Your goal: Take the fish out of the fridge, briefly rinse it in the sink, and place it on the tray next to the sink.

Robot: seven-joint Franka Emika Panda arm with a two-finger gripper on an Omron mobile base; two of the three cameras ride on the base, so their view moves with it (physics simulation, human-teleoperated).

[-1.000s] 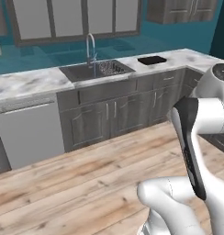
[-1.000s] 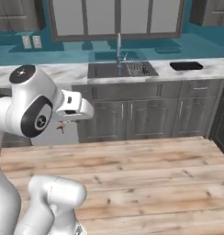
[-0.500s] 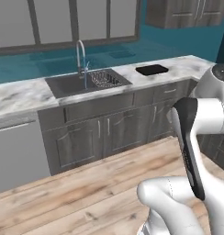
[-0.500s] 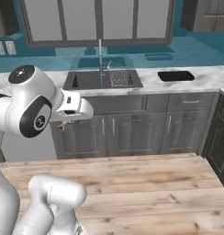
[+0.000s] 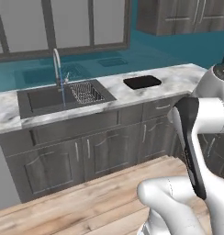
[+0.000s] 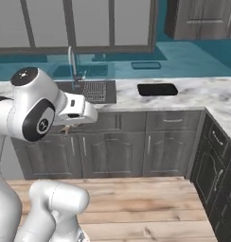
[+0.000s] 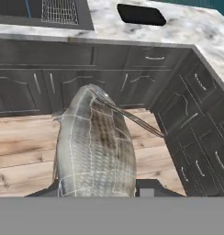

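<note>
Closing on the sink [image 5: 45, 98] as the base drives, tool [image 7: 98, 193] clenched on the fish [image 7: 95, 147]
Sink and tray [image 6: 157, 89] loom larger than before; rinsing comes next

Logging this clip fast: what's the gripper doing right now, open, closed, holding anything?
Gripper: closed on the fish, carried above the wood floor in front of the cabinets.

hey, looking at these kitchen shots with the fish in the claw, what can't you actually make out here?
- Claw fingertips: in the hand view the fish covers them, so the grip itself is hidden.
- Sink basin floor: too shallow an angle in the left base view to tell.
- Tray: dark and small in the right base view; contents unclear.
</note>
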